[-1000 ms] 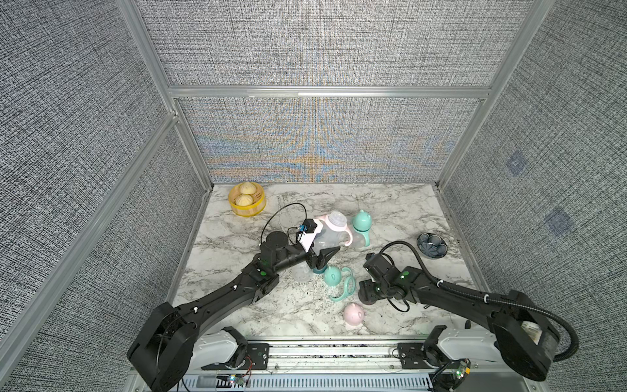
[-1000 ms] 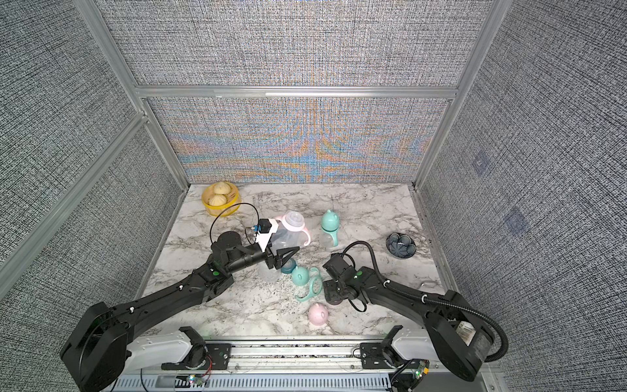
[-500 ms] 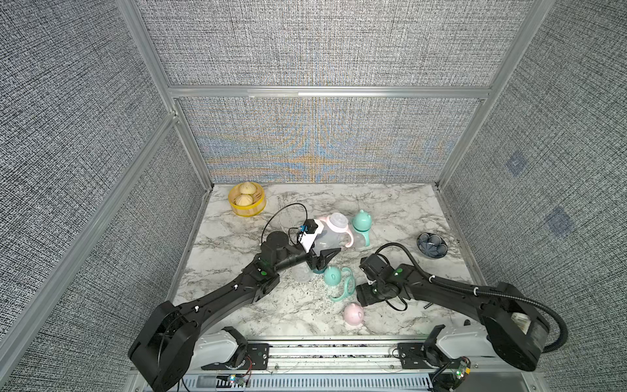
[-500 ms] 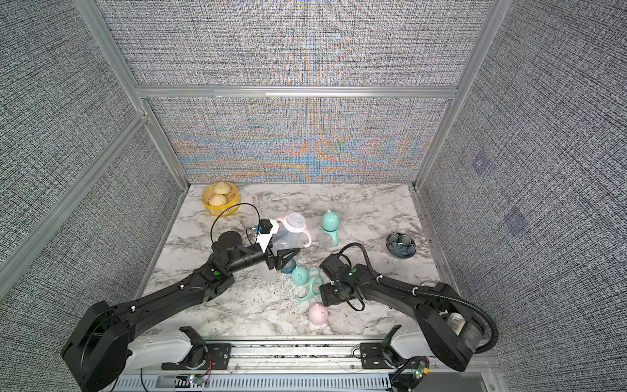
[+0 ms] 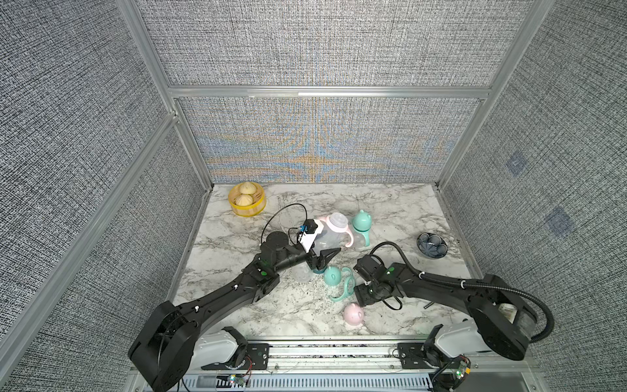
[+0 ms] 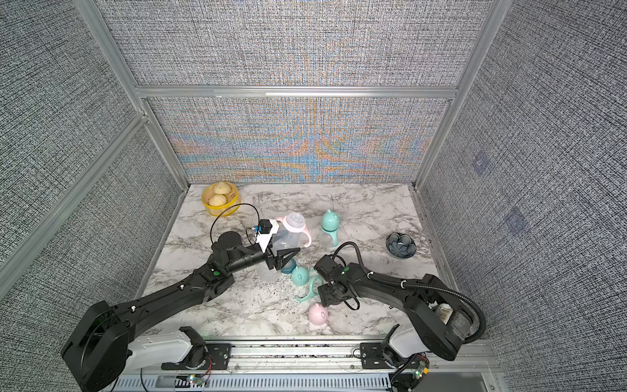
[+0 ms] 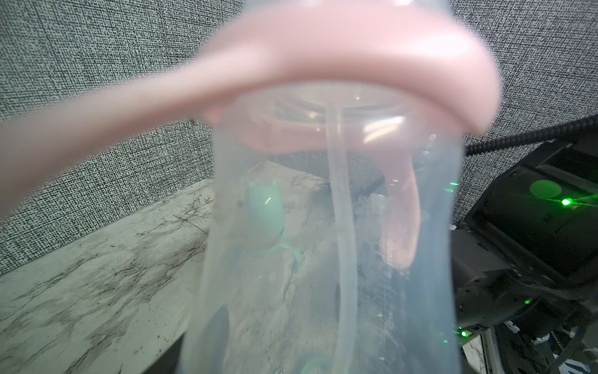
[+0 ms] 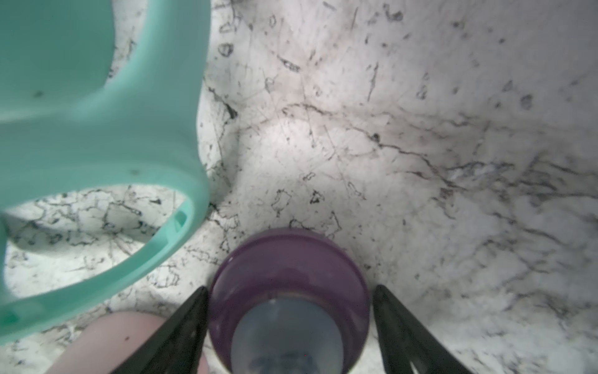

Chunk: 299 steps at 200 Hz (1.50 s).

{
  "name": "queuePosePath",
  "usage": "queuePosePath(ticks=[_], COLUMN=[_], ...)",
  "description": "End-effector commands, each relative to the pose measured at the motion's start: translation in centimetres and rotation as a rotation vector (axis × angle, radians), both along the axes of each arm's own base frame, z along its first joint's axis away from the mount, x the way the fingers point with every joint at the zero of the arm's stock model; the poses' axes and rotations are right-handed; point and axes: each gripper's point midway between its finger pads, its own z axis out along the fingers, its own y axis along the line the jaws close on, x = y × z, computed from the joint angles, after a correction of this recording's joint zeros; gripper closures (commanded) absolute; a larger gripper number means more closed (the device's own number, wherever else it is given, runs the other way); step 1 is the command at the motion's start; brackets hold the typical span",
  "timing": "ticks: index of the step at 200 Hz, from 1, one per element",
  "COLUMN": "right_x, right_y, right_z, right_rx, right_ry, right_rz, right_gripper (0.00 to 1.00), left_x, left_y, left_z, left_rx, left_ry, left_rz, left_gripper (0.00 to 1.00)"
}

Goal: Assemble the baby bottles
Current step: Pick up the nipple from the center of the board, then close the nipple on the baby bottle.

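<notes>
Mia: Where are the bottles?
Ben: The left claw (image 5: 330,254) is clamped low on the pink-handled bottle (image 5: 330,234) and holds it up over the counter (image 5: 237,244). A clear straw (image 7: 339,226) runs down inside it.
Mia: And the other one?
Ben: The mint bottle (image 5: 361,232) stands on the counter just beside it, with its eared cap on.
Mia: What about the right claw?
Ben: In the right wrist view the right claw (image 8: 289,287) points down at a purple ring (image 8: 288,255) on the counter. Its fingers (image 8: 181,333) are apart, one on each side of the ring. A thin gap shows on one side. A pale teat (image 8: 284,336) sits in the ring.
Mia: What lies near it?
Ben: A loose mint handle (image 5: 342,288) is just beside it. A mint cap (image 5: 331,275) is right next to the handle. A pink cap (image 5: 353,314) is nearer the front.
Mia: Any bowls?
Ben: A yellow basket (image 5: 252,212) in the back corner holds two buns (image 5: 245,199). A dark bowl (image 5: 431,245) with a flower pattern sits on the right side, well apart.
</notes>
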Motion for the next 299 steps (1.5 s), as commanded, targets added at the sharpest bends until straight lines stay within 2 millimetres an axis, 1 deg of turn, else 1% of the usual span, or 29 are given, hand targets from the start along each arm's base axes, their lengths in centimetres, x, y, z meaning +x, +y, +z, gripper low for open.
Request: queuePosePath(ticks=[1,19,52,70,87,100,136,161,166,188,195,197,201,221,243,272,289,299], right_x=[-0.5,-0.6,-0.2,0.1,0.5,0.9,2.1,3.1,3.1,3.7,3.7,4.0,4.1,4.4,4.7,4.8,4.6,4.5], right_y=[-0.4,-0.5,-0.4,-0.4,-0.6,-0.7,-0.8,-0.9,-1.0,-0.7,-0.7,-0.5,-0.3,0.0,0.9,2.2,2.9,3.2], right_z=[-0.3,-0.2,0.5,1.0,1.8,2.9,7.0,10.8,11.3,15.1,15.8,16.8,17.7,20.7,23.3,26.9,28.5,29.0], right_rx=[-0.024,-0.03,-0.021,-0.015,-0.008,0.016,0.145,0.229,0.238,0.312,0.328,0.344,0.361,0.414,0.47,0.547,0.586,0.597], right_ry=[0.019,0.021,-0.005,-0.017,-0.035,-0.049,-0.091,-0.139,-0.141,-0.187,-0.196,-0.216,-0.228,-0.255,-0.269,-0.29,-0.287,-0.279], right_rz=[-0.003,-0.006,-0.008,-0.01,-0.014,-0.02,-0.037,-0.035,-0.033,-0.009,0.003,0.008,0.016,0.046,0.09,0.147,0.189,0.206], right_gripper=[0.23,0.27,0.36,0.38,0.39,0.4,0.4,0.4,0.4,0.4,0.4,0.4,0.4,0.4,0.4,0.41,0.41,0.41], left_x=[-0.2,-0.2,-0.2,-0.2,-0.3,-0.5,-1.1,-1.6,-1.6,-2.0,-2.1,-2.2,-2.2,-2.3,-2.3,-2.6,-2.8,-2.9], left_y=[-0.1,-0.1,-0.1,0.0,0.0,-0.1,-0.2,-0.4,-0.5,-0.6,-0.7,-0.7,-0.7,-0.6,-0.7,-0.9,-1.0,-1.1], left_z=[0.7,0.7,0.6,0.6,0.4,0.2,-0.3,-0.7,-0.9,-1.1,-1.3,-1.3,-1.4,-2.1,-2.7,-2.9,-3.2,-3.3], left_rx=[-0.022,-0.021,-0.02,-0.019,-0.013,-0.007,0.007,0.016,0.019,0.022,0.025,0.026,0.028,0.038,0.044,0.041,0.046,0.049], left_ry=[-0.031,-0.03,-0.031,-0.033,-0.037,-0.042,-0.057,-0.07,-0.069,-0.076,-0.076,-0.076,-0.077,-0.074,-0.073,-0.07,-0.07,-0.071], left_rz=[-0.013,-0.012,-0.011,-0.012,-0.014,-0.024,-0.064,-0.095,-0.102,-0.128,-0.134,-0.135,-0.135,-0.139,-0.145,-0.162,-0.167,-0.169], left_gripper=[1.0,1.0,1.0,1.0,1.0,1.0,0.99,0.99,0.99,0.99,0.99,0.99,0.98,0.97,0.97,0.97,0.96,0.96])
